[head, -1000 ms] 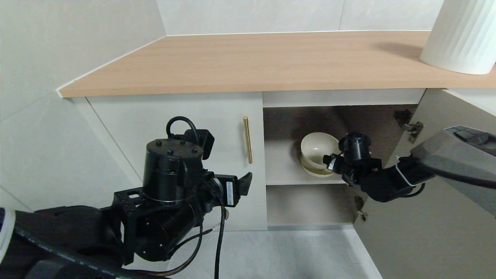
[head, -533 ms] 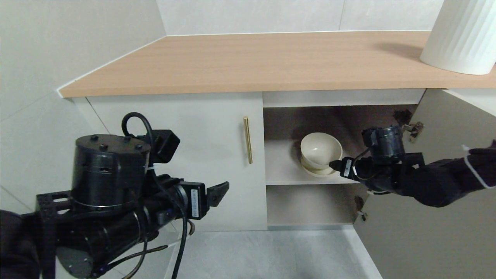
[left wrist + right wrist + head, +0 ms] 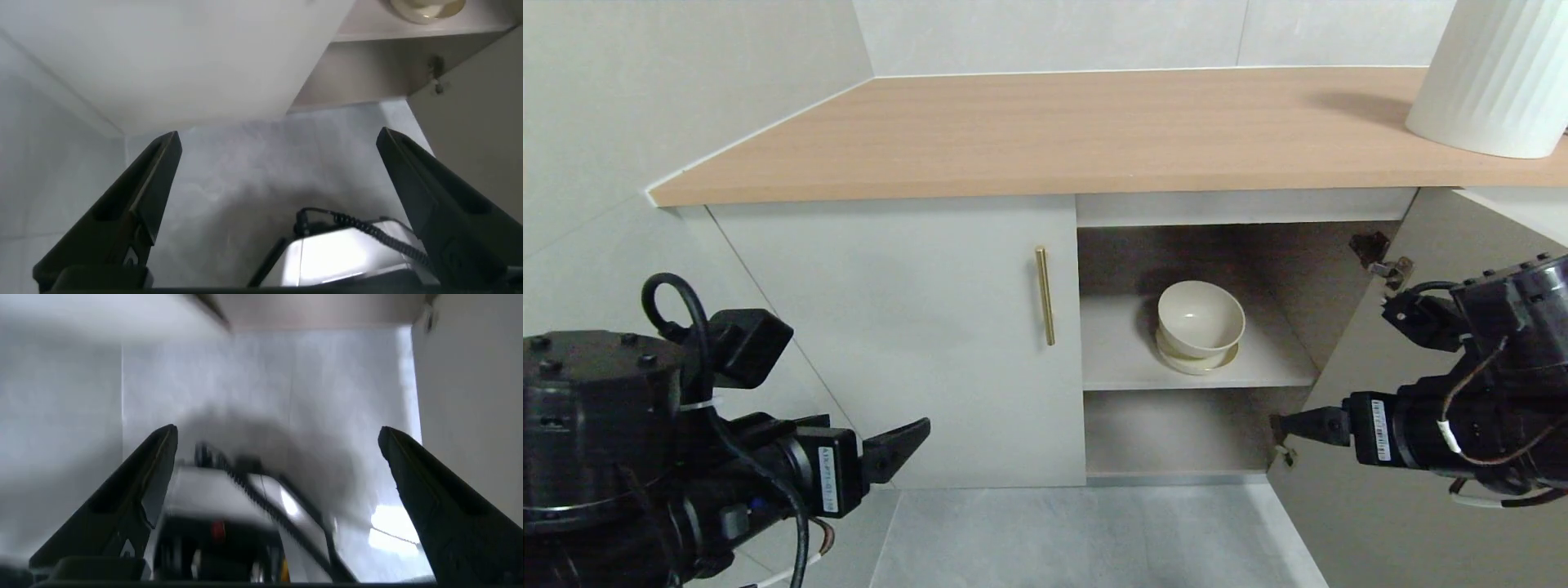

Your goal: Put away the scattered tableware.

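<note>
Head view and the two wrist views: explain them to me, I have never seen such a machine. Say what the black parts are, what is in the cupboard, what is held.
This is a two-armed robot. The wide picture comes from a camera on its head; the black arms end in the left gripper and the right gripper. The other two pictures come from wrist cameras, looking out between the open jaws. In the open cupboard, a cream bowl sits on a small plate on the upper shelf. Both grippers hold nothing.
</note>
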Controlling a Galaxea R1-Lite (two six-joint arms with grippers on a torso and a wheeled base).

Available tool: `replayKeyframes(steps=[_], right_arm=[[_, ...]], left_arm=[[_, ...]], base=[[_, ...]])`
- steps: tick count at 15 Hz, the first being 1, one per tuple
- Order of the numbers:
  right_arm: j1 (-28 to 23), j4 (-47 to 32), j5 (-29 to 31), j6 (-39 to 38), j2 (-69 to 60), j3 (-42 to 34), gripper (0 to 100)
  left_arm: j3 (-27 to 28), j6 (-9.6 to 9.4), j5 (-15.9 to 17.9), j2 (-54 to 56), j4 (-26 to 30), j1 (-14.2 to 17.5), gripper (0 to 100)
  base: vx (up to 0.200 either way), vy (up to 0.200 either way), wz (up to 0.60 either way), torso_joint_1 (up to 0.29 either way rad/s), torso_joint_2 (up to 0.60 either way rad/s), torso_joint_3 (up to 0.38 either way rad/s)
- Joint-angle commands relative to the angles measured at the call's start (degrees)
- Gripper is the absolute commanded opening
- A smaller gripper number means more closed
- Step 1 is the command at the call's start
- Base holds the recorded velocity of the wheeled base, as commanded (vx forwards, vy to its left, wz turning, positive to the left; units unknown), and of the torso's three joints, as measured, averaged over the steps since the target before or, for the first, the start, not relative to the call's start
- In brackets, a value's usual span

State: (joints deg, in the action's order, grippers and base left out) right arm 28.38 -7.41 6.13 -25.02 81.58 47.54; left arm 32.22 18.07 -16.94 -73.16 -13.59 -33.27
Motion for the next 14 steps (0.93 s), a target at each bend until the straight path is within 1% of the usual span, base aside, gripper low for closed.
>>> replayKeyframes(steps=[1,4,10,14], right_arm=[[1.33,-0.32,0.11,0.23,-4.24,-2.02,100],[2.73,-0.32,0.37,0.32,-4.32,-3.25,100],[2.82,-0.32,0.46,1.55,-4.59,-4.39,100],[2.82,-0.32,0.46,1.55,-5.03,-4.39,100]], left_arm=[[-0.84,0.04,-0.02,3.19,0.85,0.4,100],[-0.84,0.04,-0.02,3.19,1.11,0.4,100],[-1.11,0.04,-0.02,2.84,1.11,0.4,100],[-1.11,0.04,-0.11,2.93,1.11,0.31,100]], base=[[0.0,0.0,0.0,0.0,0.0,0.0],[0.0,0.0,0.0,0.0,0.0,0.0],[0.0,0.0,0.0,0.0,0.0,0.0],[-0.2,0.0,0.0,0.005,0.0,0.005]])
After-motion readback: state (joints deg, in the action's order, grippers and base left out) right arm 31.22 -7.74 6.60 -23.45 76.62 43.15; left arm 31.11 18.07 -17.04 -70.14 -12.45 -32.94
